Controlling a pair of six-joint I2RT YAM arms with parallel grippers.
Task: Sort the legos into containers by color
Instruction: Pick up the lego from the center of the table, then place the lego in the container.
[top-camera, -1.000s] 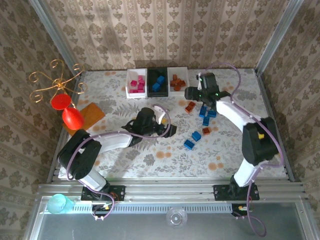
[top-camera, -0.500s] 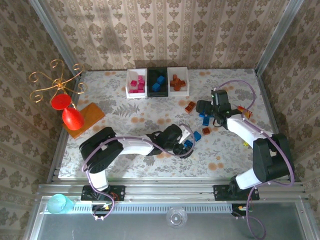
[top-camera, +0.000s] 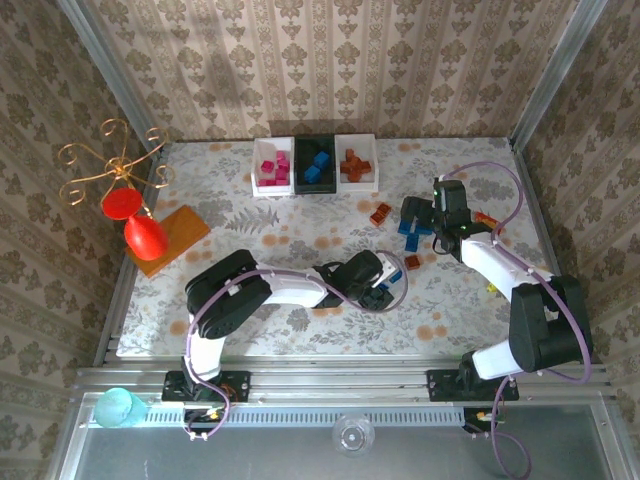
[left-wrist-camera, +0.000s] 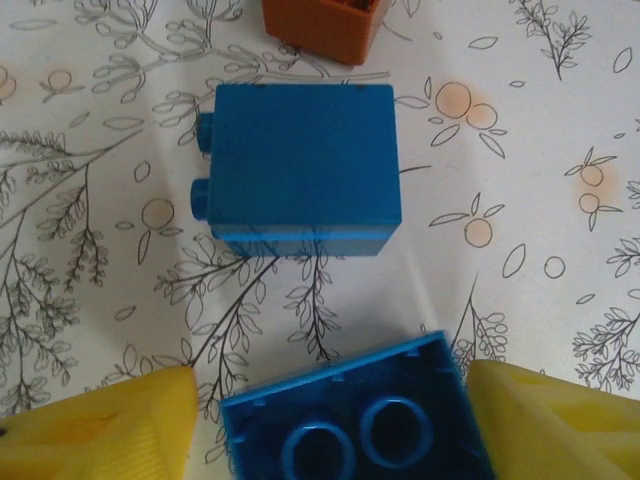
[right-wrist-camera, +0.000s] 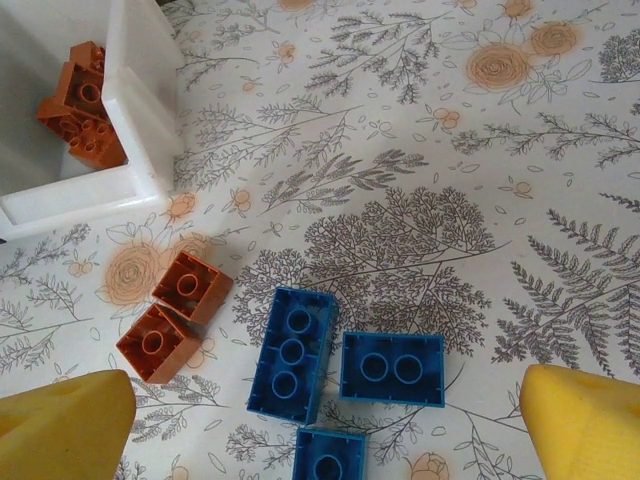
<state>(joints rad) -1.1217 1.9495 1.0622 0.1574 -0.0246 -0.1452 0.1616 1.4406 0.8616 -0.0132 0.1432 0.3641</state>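
On the floral-patterned desk, three small rectangular open-top plastic bins stand in a row at 12 o'clock. They are a white bin holding magenta-pink plastic bricks, a black bin holding blue bricks, and a second white bin holding reddish-orange bricks. At about 4 o'clock of the desk, the left tool is open and straddles an upturned blue brick. A sliver of desk shows between that brick and one yellow finger, so no firm grip can be seen. Just beyond it at 12 o'clock lies a blue brick on its side, and past that an orange brick. At about 2 o'clock of the desk, the right tool is spread wide and holds nothing. It hangs over three loose blue bricks bunched together, with two orange bricks touching each other at their 9 o'clock.
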